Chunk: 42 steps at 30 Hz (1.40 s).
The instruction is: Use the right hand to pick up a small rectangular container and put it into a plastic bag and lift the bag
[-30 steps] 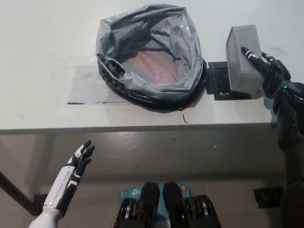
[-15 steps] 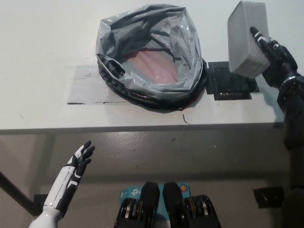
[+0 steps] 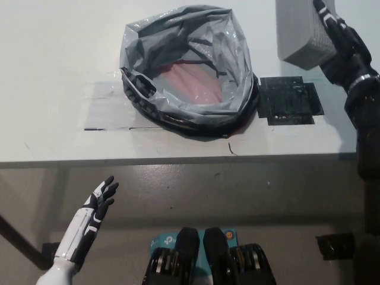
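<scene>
My black right hand is shut on the small grey rectangular container, holding it in the air at the upper right, above the table and to the right of the bag. The grey plastic bag stands open on the white table, with something pink showing inside. My white left hand rests low at the lower left, below the table's front edge, fingers apart and holding nothing.
A black square plate lies flat on the table just right of the bag, below the raised container. Clear tape patches sit on the table left of the bag.
My right hand has lifted the container off the black plate and carried it upward and slightly left, toward the picture's top. The left hand and the bag have not moved.
</scene>
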Tool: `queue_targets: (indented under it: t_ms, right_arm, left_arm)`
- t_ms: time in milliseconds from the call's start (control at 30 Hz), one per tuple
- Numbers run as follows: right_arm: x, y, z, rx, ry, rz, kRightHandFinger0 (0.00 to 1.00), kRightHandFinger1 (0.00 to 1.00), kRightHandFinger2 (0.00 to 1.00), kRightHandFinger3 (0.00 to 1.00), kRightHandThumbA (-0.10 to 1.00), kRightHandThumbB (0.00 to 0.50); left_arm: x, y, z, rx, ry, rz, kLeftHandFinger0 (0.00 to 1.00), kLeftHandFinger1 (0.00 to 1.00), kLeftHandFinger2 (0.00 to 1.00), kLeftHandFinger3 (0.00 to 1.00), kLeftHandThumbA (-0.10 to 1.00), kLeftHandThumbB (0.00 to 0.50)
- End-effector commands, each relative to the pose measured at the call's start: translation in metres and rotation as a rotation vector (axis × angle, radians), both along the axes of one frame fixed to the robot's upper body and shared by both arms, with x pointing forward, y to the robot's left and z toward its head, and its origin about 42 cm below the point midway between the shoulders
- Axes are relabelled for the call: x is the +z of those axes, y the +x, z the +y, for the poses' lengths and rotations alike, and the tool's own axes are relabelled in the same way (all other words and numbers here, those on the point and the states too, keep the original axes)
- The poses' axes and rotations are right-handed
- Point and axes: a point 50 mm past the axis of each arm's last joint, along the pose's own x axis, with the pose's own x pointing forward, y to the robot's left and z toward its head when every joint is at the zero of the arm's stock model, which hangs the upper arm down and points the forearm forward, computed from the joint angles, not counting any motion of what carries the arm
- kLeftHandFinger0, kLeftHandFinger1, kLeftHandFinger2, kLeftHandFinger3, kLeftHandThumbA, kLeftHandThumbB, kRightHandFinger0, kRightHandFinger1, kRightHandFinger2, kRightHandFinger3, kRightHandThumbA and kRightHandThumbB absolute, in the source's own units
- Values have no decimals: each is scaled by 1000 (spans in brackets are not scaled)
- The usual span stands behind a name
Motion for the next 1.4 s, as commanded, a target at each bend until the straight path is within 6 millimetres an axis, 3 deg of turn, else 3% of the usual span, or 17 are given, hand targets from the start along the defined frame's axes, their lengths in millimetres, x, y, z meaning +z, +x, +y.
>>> queue_targets:
  t_ms: [0, 33, 200, 433, 567, 633, 733, 833, 900, 1000, 1100, 1200, 1267, 1367]
  right_arm:
    - [301, -98, 105, 574, 18, -758, 0, 446, 870, 1000, -100, 126]
    - [301, -95, 115, 589, -19, -753, 0, 440, 849, 1000, -100, 116]
    - [293, -77, 150, 565, -120, -675, 0, 402, 788, 961, -100, 161]
    - [273, -52, 186, 561, -279, -597, 0, 398, 831, 965, -100, 175]
    - [253, -37, 205, 508, -425, -528, 0, 335, 741, 841, -100, 207]
    - [240, -30, 210, 482, -494, -494, 6, 389, 786, 827, -100, 221]
    - [228, -23, 211, 442, -594, -473, 16, 451, 826, 749, -100, 229]
    - [208, -13, 208, 406, -684, -457, 150, 650, 988, 839, -100, 187]
    - [201, -9, 207, 392, -720, -454, 175, 675, 1000, 860, -100, 174]
    - [184, 0, 202, 370, -815, -450, 77, 597, 900, 914, -100, 162]
    - [170, 4, 195, 345, -966, -454, 108, 638, 950, 951, -100, 161]
    - [156, 5, 190, 338, -1051, -460, 128, 642, 935, 966, -100, 162]
    - [145, 5, 185, 322, -1115, -460, 127, 600, 876, 861, -100, 169]
    - [136, 5, 178, 309, -1148, -453, 137, 582, 855, 811, -100, 177]
  left_arm:
    - [21, 6, 8, -37, 33, -75, 997, 1000, 1000, 1000, 1000, 165]
    - [21, 6, 8, -38, 35, -76, 998, 1000, 1000, 1000, 1000, 164]
    - [23, 8, 8, -42, 48, -78, 998, 1000, 1000, 1000, 1000, 161]
    - [25, 11, 7, -48, 47, -79, 998, 1000, 1000, 1000, 1000, 159]
    - [26, 12, 7, -56, 49, -78, 1000, 1000, 1000, 1000, 1000, 171]
    - [27, 12, 8, -57, 55, -78, 1000, 1000, 1000, 1000, 1000, 179]
    - [28, 13, 8, -64, 61, -75, 1000, 1000, 1000, 1000, 1000, 187]
    - [29, 14, 10, -74, 67, -76, 1000, 1000, 1000, 1000, 1000, 185]
    - [29, 15, 10, -75, 68, -74, 1000, 1000, 1000, 1000, 1000, 186]
    - [31, 14, 9, -73, 74, -75, 1000, 1000, 1000, 1000, 1000, 178]
    - [30, 13, 9, -73, 75, -77, 1000, 1000, 1000, 1000, 1000, 179]
    - [29, 12, 8, -72, 74, -69, 1000, 1000, 1000, 1000, 1000, 180]
    - [29, 12, 8, -74, 84, -71, 1000, 1000, 1000, 1000, 1000, 170]
    - [29, 12, 8, -75, 96, -68, 1000, 1000, 1000, 1000, 1000, 172]
